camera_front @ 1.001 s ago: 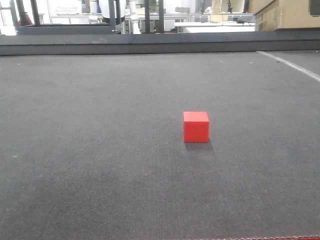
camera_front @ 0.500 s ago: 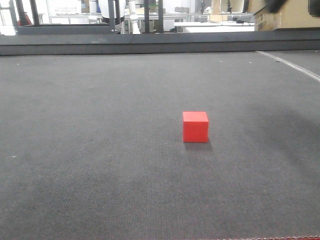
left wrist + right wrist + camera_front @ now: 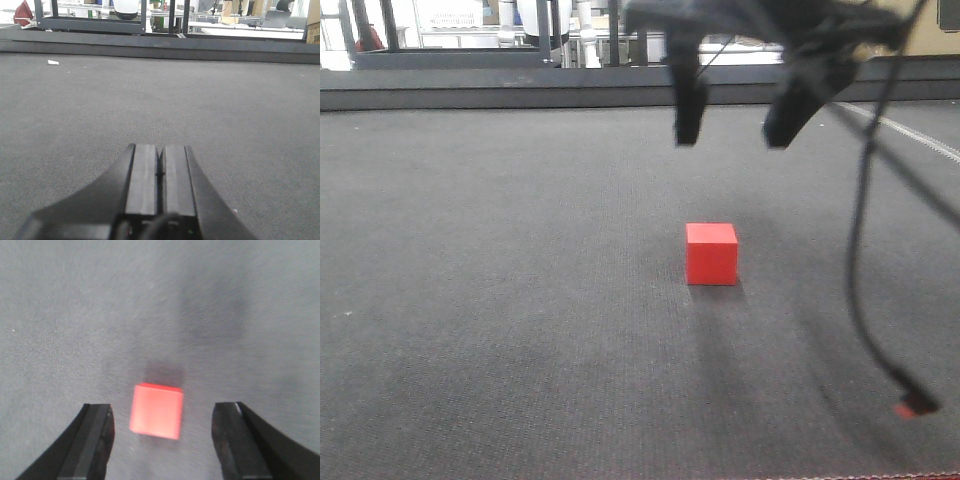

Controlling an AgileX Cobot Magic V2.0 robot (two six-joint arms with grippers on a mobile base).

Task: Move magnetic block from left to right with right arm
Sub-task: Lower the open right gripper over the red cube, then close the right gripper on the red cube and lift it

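The magnetic block [image 3: 711,254] sits flat on the dark grey mat [image 3: 470,300], one face towards the front camera, a little right of the middle of that view. Nothing touches it.

The right gripper [image 3: 734,130] hangs in the air above the block with its jaws spread wide, the gap plainly broader than the cube. From the front, one finger is over the block's left edge and the other is out past its right edge.

In the right wrist view the block [image 3: 156,410] shows in the gap between the two black fingers [image 3: 95,432], clear of both and slightly nearer the one on the picture's left. It is a little blurred there, with a soft shadow on the mat beyond it.

A black cable [image 3: 860,250] trails down from the right arm on the block's right side and ends in a red-tipped plug [image 3: 917,405] near the front edge of the mat.

The left gripper [image 3: 160,152] is held level, well above bare mat, its two fingers pressed together. A small white scrap [image 3: 53,62] lies far off on the mat.
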